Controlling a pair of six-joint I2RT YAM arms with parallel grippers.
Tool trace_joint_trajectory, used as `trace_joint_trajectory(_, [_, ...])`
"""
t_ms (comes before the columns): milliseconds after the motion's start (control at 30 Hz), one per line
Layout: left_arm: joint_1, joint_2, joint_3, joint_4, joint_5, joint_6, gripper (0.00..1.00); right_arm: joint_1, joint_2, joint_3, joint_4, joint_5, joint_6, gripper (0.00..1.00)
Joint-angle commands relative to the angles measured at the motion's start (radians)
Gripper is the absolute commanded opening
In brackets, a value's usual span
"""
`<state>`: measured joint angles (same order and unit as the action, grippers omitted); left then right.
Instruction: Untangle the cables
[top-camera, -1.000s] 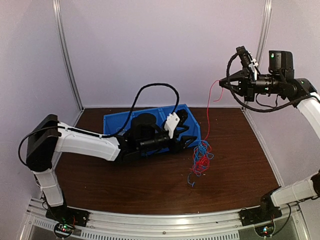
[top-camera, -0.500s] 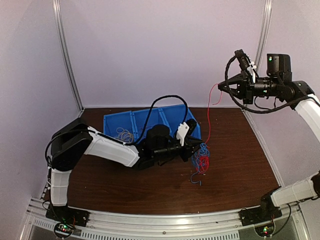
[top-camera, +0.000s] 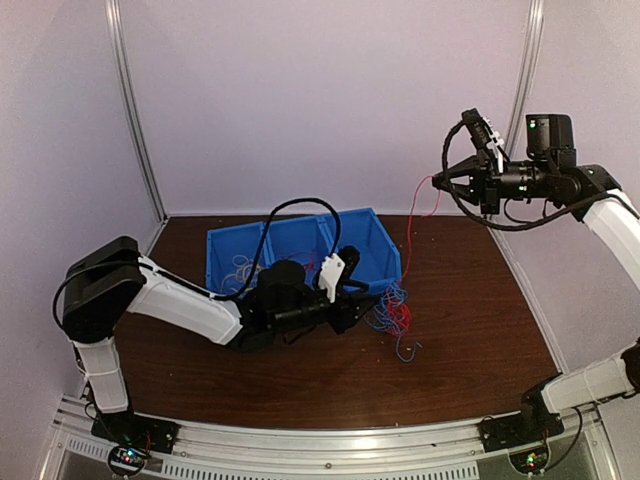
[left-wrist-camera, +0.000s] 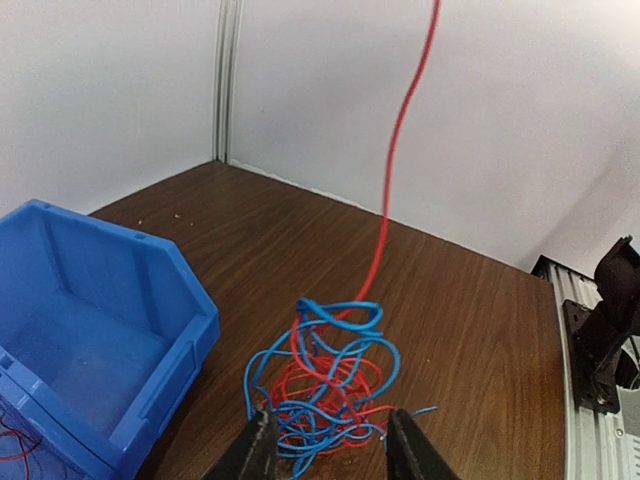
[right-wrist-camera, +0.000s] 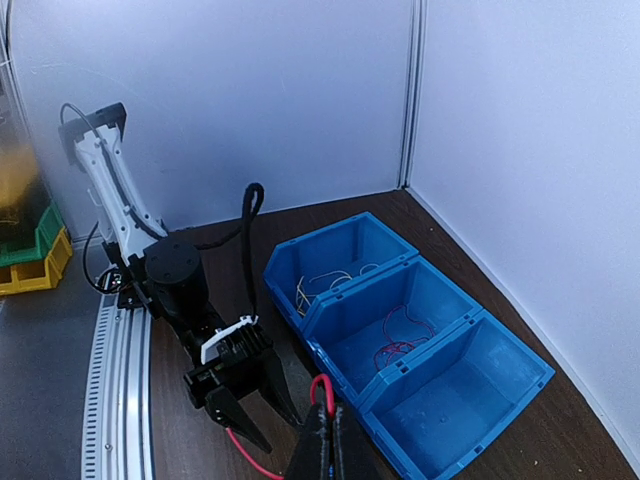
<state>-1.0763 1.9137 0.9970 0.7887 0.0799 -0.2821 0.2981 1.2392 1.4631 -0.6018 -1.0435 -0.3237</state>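
Red and blue, the tangle of thin looping wires (top-camera: 397, 315) hangs above the dark wood-grain worktop (top-camera: 480, 330) just right of centre in the overhead frame, beside the right-hand end of the blue plastic three-compartment bin (top-camera: 300, 238). From my seat at the controls, I see the left tool (top-camera: 368, 303) reaching in low from the left of that frame. In its own wrist view its two fingers (left-wrist-camera: 258, 452) stand apart at the bottom edge, straddling the near fringe of the tangle, clamped on nothing. I cannot tell whether they touch the wires.

A single red wire (top-camera: 413, 232) climbs out of the tangle towards the upper right of the overhead frame. It ends at the right tool (top-camera: 440, 172), which hangs high above the worktop with its jaws closed, pinching that wire.

In the right wrist view, a bunch of thin yellow wires (right-wrist-camera: 325, 283) sits in the bin's far-left compartment. A few loose red wires (right-wrist-camera: 398, 347) lie in the middle one.
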Motion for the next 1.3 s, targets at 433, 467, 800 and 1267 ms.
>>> trace_joint_trajectory(433, [0.0, 0.194, 0.358, 0.092, 0.029, 0.038, 0.48, 0.009, 0.014, 0.016, 0.002, 0.017, -0.009, 0.0])
trace_joint_trajectory(467, [0.0, 0.23, 0.397, 0.082, 0.048, 0.038, 0.44, 0.008, 0.016, 0.026, -0.002, 0.019, -0.007, 0.0])
trace_joint_trajectory(800, [-0.006, 0.37, 0.356, 0.129, 0.103, -0.044, 0.19, -0.052, 0.098, 0.423, -0.047, 0.025, 0.044, 0.0])
trace_joint_trajectory(1267, [-0.008, 0.38, 0.25, 0.142, 0.103, -0.085, 0.17, -0.313, 0.231, 0.782, 0.315, -0.182, 0.461, 0.0])
